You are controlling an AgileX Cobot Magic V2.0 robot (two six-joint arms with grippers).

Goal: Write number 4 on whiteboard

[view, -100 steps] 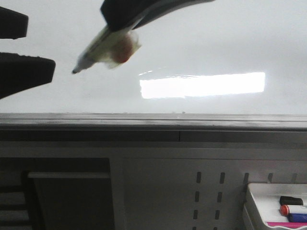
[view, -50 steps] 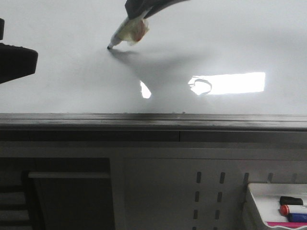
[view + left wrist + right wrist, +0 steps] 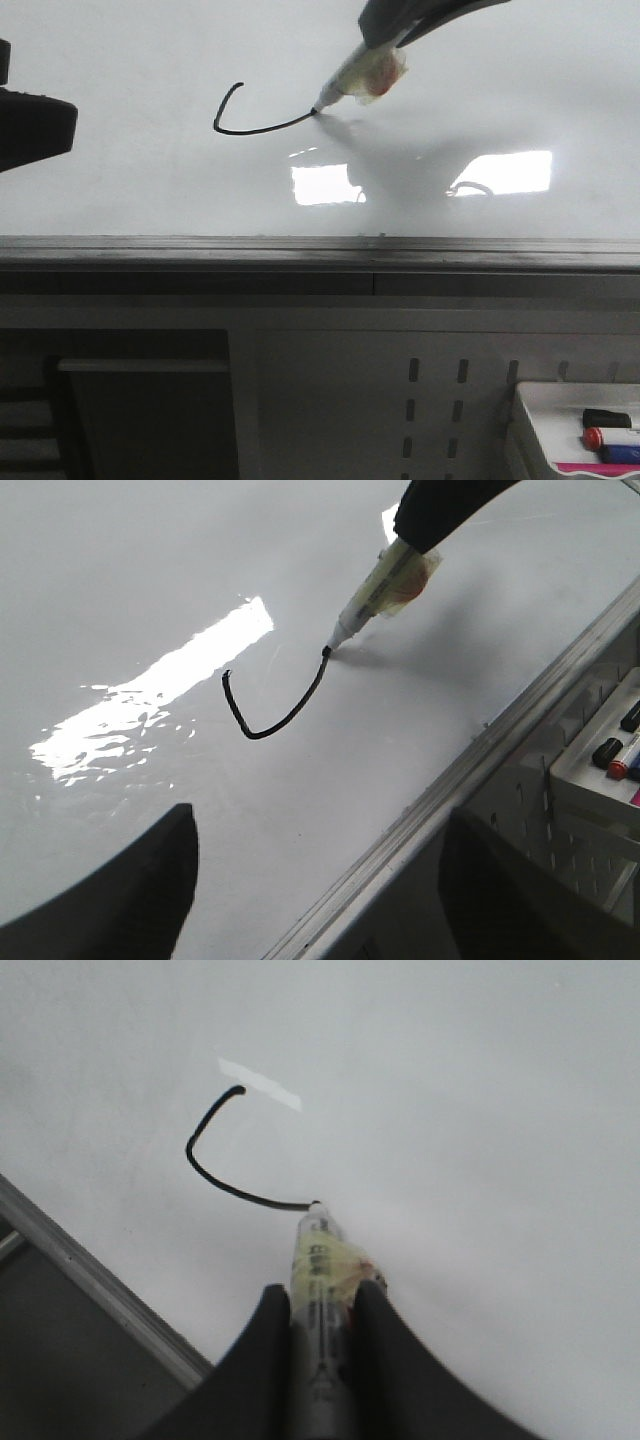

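The glossy whiteboard (image 3: 130, 190) fills the upper front view, with a grey metal ledge (image 3: 320, 255) along its near edge. A black curved hook and slanting stroke, the start of the number 4 (image 3: 232, 118), is drawn on it. It also shows in the left wrist view (image 3: 262, 718) and right wrist view (image 3: 205, 1160). My right gripper (image 3: 322, 1295) is shut on a marker (image 3: 360, 78), whose tip touches the board at the stroke's right end (image 3: 316, 110). My left gripper (image 3: 320, 880) is open and empty over the board's near edge, at the far left of the front view (image 3: 35, 125).
A small white tray (image 3: 575, 430) with coloured markers hangs at the lower right below the ledge. A perforated grey panel (image 3: 435, 400) lies under the ledge. A bright light reflection (image 3: 510, 172) sits on the board to the right.
The marker touched the board, drew down a curved hook, then ran right along a slanting stroke. The right gripper moved right with it. The left gripper drew back a little to the left, then stayed still.
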